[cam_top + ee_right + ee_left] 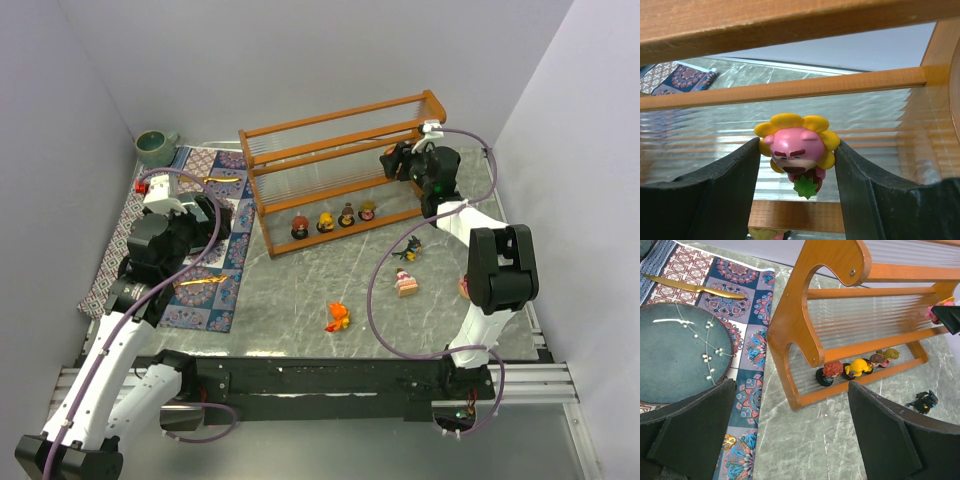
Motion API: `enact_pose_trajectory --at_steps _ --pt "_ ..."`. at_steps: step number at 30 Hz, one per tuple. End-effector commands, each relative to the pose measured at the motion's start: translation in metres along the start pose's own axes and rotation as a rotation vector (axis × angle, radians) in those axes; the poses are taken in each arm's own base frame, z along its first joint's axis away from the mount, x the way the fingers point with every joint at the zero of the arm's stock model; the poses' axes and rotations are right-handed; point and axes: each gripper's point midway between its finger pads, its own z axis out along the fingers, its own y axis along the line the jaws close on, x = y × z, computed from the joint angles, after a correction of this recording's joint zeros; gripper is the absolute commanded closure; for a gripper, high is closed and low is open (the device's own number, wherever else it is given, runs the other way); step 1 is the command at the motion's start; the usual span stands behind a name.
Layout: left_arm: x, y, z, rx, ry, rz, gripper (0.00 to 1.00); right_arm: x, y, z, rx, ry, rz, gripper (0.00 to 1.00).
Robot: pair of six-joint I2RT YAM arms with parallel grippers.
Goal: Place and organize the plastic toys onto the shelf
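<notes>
Nearest you: left gripper (791, 389), left of the shelf (262, 190), fingers spread fully wide, holding nothing.
On the shelf's bottom tier: four toys (325, 222) in a row.
Loose in front of the shelf: orange toy (338, 318), pink toy (405, 282), black toy (410, 250).
At the right end of the shelf's middle tier: right gripper (796, 144), fingers partly closed, pinching your flower-bear toy (796, 152).

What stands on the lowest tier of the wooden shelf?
Four toy figures stand in a row at its front. The back part lies under the upper tiers of the shelf, not clearly visible.
</notes>
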Motion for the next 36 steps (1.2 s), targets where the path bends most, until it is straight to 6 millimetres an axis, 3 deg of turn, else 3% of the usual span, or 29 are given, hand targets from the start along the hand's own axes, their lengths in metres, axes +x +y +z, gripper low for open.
enact_pose_trajectory --at_steps 1,25,36 --pt "-0.0117 -0.0078 0.0018 0.037 -0.042 -0.006 0.01 -0.0181 -0.0044 0.005 0.015 -0.043 -0.029 0.54" --pt "-0.0112 -0.009 0.0019 0.045 -0.041 -0.006 0.01 -0.0146 -0.0045 0.0046 0.01 -0.045 -0.026 0.33" --pt "-0.0104 -0.009 0.0022 0.045 -0.037 -0.006 0.01 -0.0167 -0.0036 0.0049 0.006 -0.05 -0.026 0.29"
